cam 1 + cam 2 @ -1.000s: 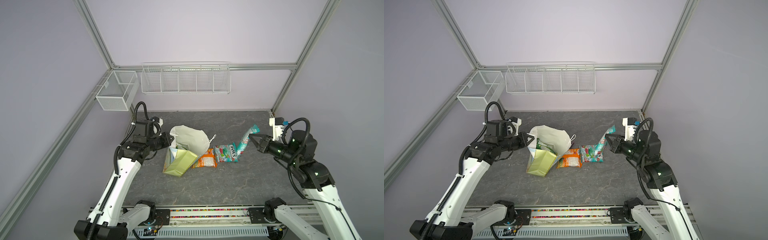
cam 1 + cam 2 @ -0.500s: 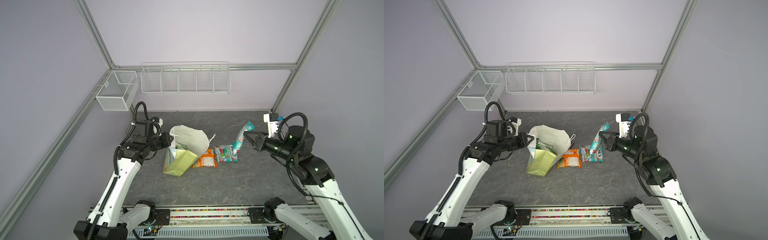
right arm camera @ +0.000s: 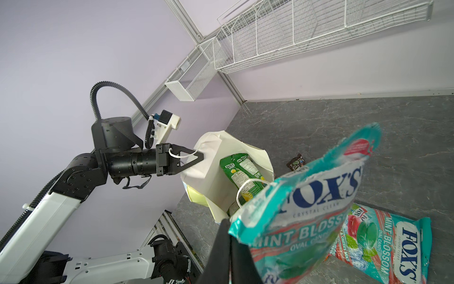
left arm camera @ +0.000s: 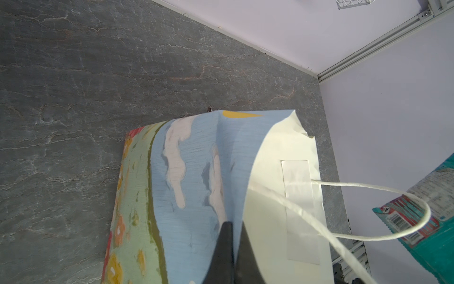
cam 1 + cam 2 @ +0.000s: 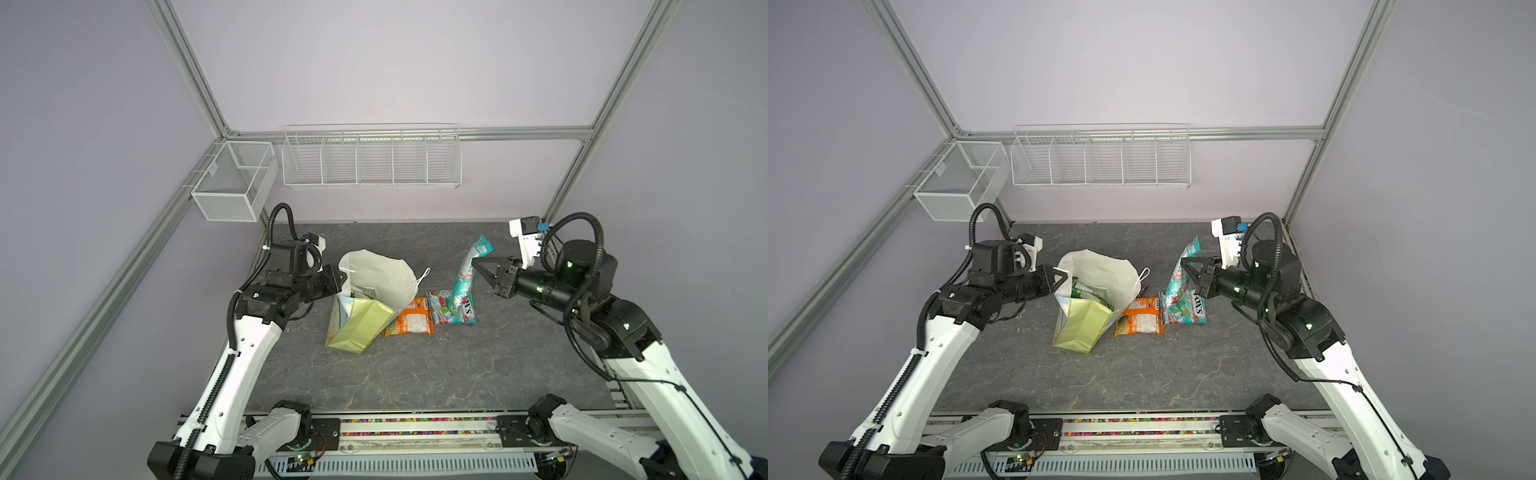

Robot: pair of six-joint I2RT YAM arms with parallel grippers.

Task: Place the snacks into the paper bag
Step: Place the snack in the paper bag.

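Observation:
The paper bag point(image 5: 374, 276) point(image 5: 1096, 270) stands tilted at mid-table, its mouth held wide. My left gripper point(image 5: 343, 276) point(image 4: 234, 225) is shut on its rim beside a cord handle. A green pouch point(image 3: 240, 172) point(image 5: 1086, 291) sits inside. My right gripper point(image 5: 478, 266) point(image 3: 229, 223) is shut on the edge of a teal-red FOX'S pouch point(image 3: 307, 209) point(image 5: 1179, 278), which hangs in the air just right of the bag. Under it lies a like FOX'S pouch point(image 5: 449, 313) point(image 3: 393, 246). An orange pouch point(image 5: 411, 322) point(image 5: 1140, 320) lies against the bag. A small brown pack point(image 3: 297, 163) lies behind the bag.
A long white wire basket point(image 5: 370, 162) hangs on the back wall and a smaller mesh one point(image 5: 232, 183) on the left frame. The arms' base rail point(image 5: 415, 424) runs along the table's front edge. Grey tabletop point(image 5: 415, 374) spreads in front of the bag.
My right gripper has carried the FOX'S pouch up and leftward, closer to the bag. The left arm and the bag have stayed put.

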